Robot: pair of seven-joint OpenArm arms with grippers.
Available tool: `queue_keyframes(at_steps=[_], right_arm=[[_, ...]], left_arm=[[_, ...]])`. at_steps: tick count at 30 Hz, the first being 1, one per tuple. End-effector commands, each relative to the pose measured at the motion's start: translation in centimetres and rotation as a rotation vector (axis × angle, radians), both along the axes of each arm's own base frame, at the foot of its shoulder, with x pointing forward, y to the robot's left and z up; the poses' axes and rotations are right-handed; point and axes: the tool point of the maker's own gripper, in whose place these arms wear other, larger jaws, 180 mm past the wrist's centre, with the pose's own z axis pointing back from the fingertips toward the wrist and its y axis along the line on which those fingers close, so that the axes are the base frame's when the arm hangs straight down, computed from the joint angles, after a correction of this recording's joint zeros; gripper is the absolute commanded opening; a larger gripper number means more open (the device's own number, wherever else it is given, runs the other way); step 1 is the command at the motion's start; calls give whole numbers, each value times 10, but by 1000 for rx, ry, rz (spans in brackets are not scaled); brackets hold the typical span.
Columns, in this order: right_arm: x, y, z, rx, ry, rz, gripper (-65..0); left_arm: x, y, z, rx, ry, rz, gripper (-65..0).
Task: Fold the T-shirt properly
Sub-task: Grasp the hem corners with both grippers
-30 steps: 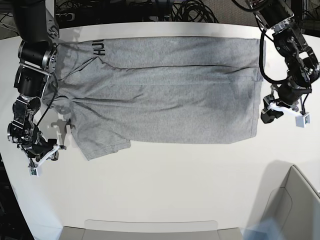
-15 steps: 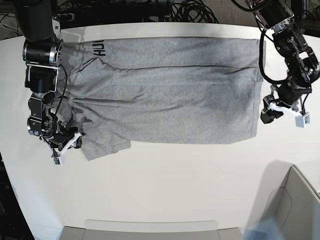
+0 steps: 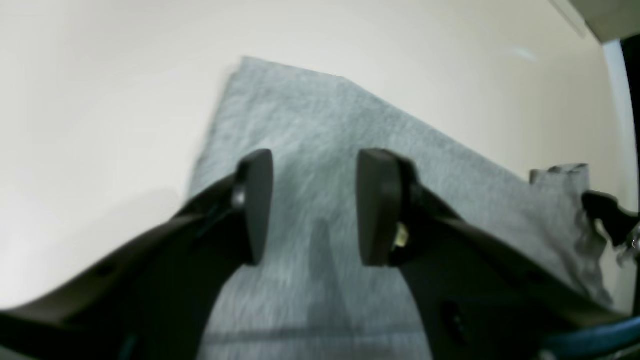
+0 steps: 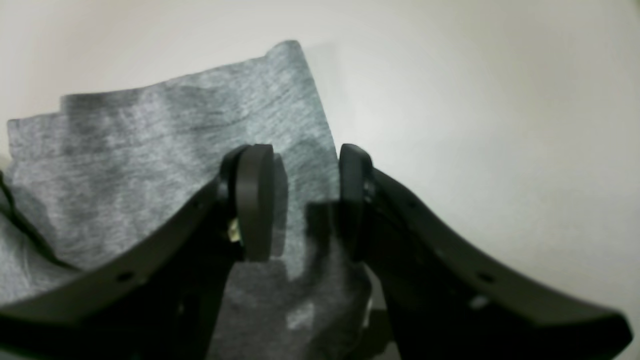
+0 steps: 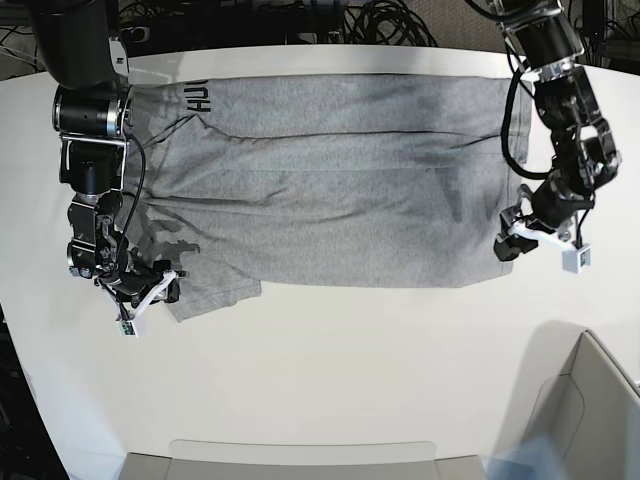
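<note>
Now both claws in over the T-shirt (image 5: 340, 180) edges.

The T-shirt (image 5: 340, 185) was heather-grey and lay spread flat along the far side of the white table (image 5: 350, 380), its length running across the base view. Black block letters showed at its far corner on that view's left. A short sleeve stuck out toward the near side at that same end, slightly rumpled. Long soft creases ran lengthwise across the body.
</note>
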Motion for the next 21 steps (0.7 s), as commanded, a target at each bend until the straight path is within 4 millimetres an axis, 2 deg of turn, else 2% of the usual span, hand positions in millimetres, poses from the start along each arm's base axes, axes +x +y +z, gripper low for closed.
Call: queue_keyframes(at_steps=[1,3,5,12,16,19,21], right_arm=[[-6,-3,-5,-29,52,17,-431],[-7,-5,-6,-33,57,14,-431],[-8,-8,-6,-37,59,12,-431],[-8,-9,-6,-38,59,11,-431],[-8,-9,-6,-38,59,11,-431],[-7,-5,-6,-33,57,16,-432],[-6,-3,-5,-32,55,19,-436]], left_arm=[[18,9,12,59,-41,-10,-342],[36,5,-4,149,4,-49,-341],[49,9,-19,237,40,-59,-341],[61,27,-54,260,103,-9,-341],[59,28,-65,247,131,-3,-341],[59,27,-65,244,129,-7,-343],[60,24,-64,243,120,-30,-376]])
